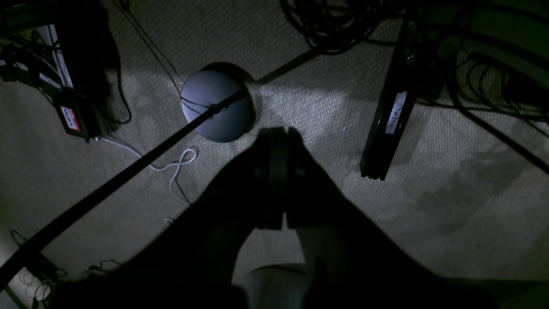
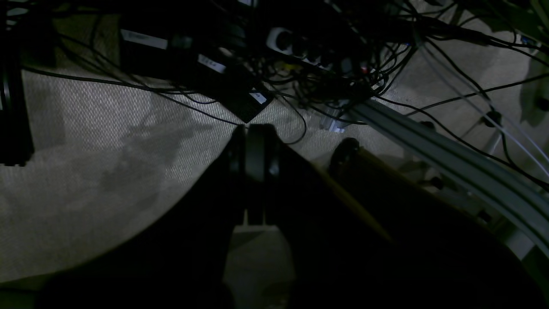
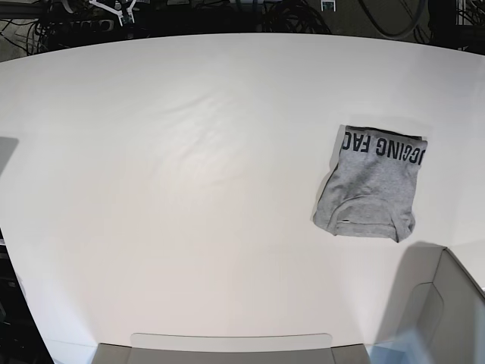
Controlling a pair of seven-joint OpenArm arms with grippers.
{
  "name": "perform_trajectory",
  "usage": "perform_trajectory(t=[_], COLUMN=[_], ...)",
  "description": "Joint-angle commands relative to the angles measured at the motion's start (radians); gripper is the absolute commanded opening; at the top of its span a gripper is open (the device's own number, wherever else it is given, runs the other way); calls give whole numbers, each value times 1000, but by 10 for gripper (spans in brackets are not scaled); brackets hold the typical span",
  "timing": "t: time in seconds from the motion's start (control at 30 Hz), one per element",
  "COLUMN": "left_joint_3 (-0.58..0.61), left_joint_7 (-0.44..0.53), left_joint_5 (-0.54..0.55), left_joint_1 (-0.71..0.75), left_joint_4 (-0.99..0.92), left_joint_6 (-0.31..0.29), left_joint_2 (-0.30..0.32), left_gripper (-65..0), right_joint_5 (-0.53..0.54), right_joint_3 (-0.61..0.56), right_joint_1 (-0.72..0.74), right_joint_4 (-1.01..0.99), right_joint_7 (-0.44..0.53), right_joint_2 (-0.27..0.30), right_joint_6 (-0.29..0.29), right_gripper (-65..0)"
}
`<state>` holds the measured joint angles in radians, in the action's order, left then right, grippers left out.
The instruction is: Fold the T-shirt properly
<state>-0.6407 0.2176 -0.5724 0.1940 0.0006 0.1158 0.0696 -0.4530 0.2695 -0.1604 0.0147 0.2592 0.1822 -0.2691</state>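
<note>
White table fills the base view, and the T-shirt lies folded into a compact rectangle at its right side, black letters reading "GING FAC" upside down. Left gripper and right gripper hang pressed together, empty, over carpet and cables.

T-shirt lettering cut short by its fold.
</note>
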Motion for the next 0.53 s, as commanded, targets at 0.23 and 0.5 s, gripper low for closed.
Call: perform_trajectory(t=[0.23,0.5], left_joint_3=[-1,3], left_joint_7=[-1,-1], left_joint_5=[5,5], left_joint_1=[6,5], left_joint_4=[-1,-1], left_joint_6=[11,12], left_joint_2=[26,29], left_gripper=[-650,-650], right_joint_5=[-5,-5], right_joint_3=[-14,-14], right_joint_1=[22,51], right_joint_4=[0,-2], right_joint_7=[2,2], right_joint_2=[0,0], right_joint_6=[-8,-8], right_gripper=[-650,-650])
